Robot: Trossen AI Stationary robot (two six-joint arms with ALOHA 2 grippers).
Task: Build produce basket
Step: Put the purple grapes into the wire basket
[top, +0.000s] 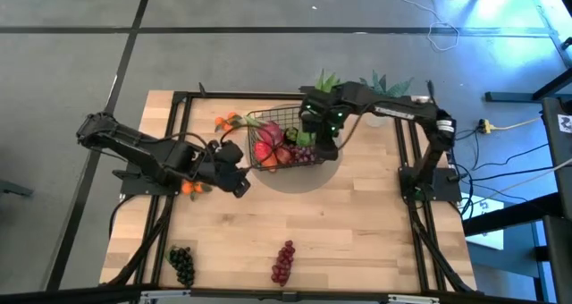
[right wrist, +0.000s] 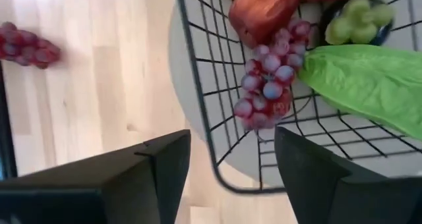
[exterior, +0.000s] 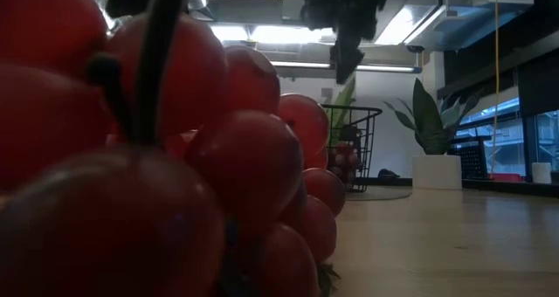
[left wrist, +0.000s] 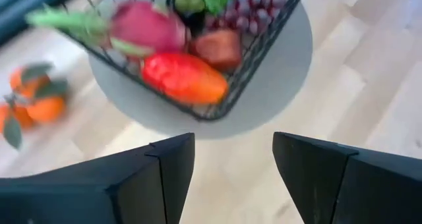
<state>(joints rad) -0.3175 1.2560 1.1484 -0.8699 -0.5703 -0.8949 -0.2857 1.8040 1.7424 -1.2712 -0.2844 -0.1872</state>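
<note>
The black wire basket (top: 284, 145) stands on the round grey mat (top: 308, 174) at the table's far middle. It holds a pink dragon fruit (left wrist: 146, 26), a red-orange mango (left wrist: 183, 78), a red fruit (right wrist: 262, 10), a purple-red grape bunch (right wrist: 267, 85) and a green leaf (right wrist: 359, 79). My right gripper (top: 315, 132) hovers open and empty over the basket's right part. My left gripper (top: 239, 181) is open and empty just left of the mat, pointing at the basket. A red grape bunch (top: 284, 261) and a dark grape bunch (top: 182, 265) lie near the table's near edge. Small oranges lie left of the basket (top: 228, 121) and under my left arm (top: 191, 188).
Two potted green plants (top: 326, 79) (top: 386, 83) stand at the far edge behind the basket. In the low view the red grape bunch (exterior: 175, 157) fills the foreground, with the basket (exterior: 354, 148) and a white plant pot (exterior: 434, 170) behind. Bare wood lies between the mat and the near grapes.
</note>
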